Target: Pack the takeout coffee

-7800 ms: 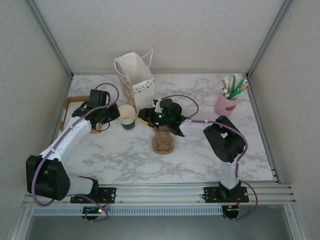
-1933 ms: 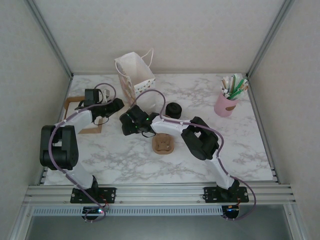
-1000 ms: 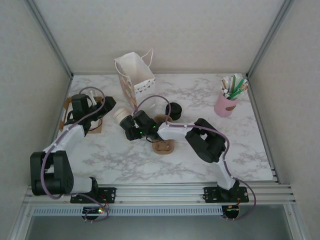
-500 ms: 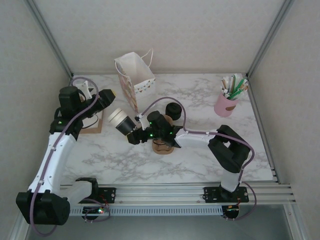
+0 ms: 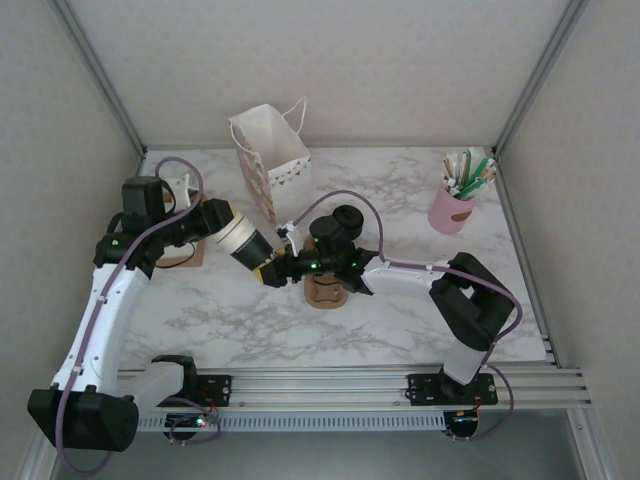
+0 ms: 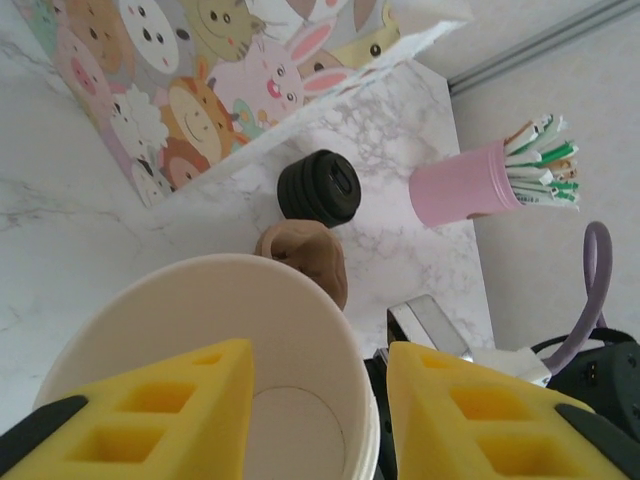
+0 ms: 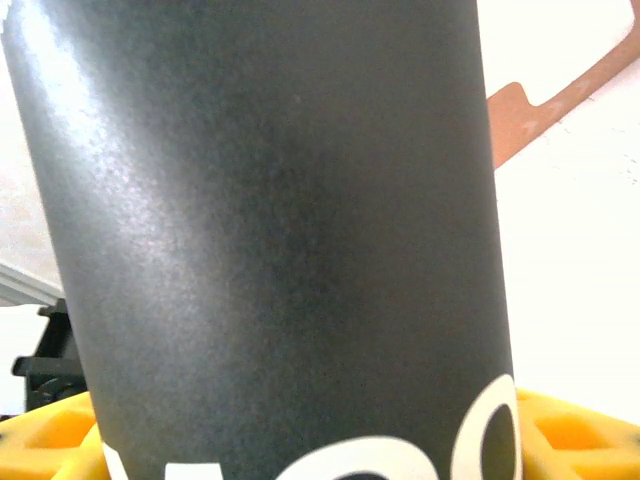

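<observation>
A stack of lidless dark paper cups (image 5: pixel 243 241) hangs tilted above the table, its cream mouth turned left. My right gripper (image 5: pixel 272 268) is shut on the stack's base; the dark cup wall (image 7: pixel 280 220) sits between its yellow pads (image 7: pixel 560 440). My left gripper (image 5: pixel 222 225) is at the mouth. It stands open astride the right side of the rim (image 6: pixel 365 400), one finger over the cream inside (image 6: pixel 290 420), one outside. A short black round stack of lids (image 5: pixel 346 220) stands on the table behind the right arm. The takeout coffee with its lid on is out of view.
A white paper bag (image 5: pixel 268 150) with animal prints (image 6: pixel 180 90) stands at the back. A brown cardboard carrier (image 5: pixel 326 290) lies under the right arm. Flat brown cardboard (image 5: pixel 160 250) lies at the left edge. A pink holder of straws (image 5: pixel 452 205) stands at the back right.
The right gripper has lifted the cup stack and tipped its mouth to the left. The left gripper has swung in to the mouth and its jaws have widened at the rim.
</observation>
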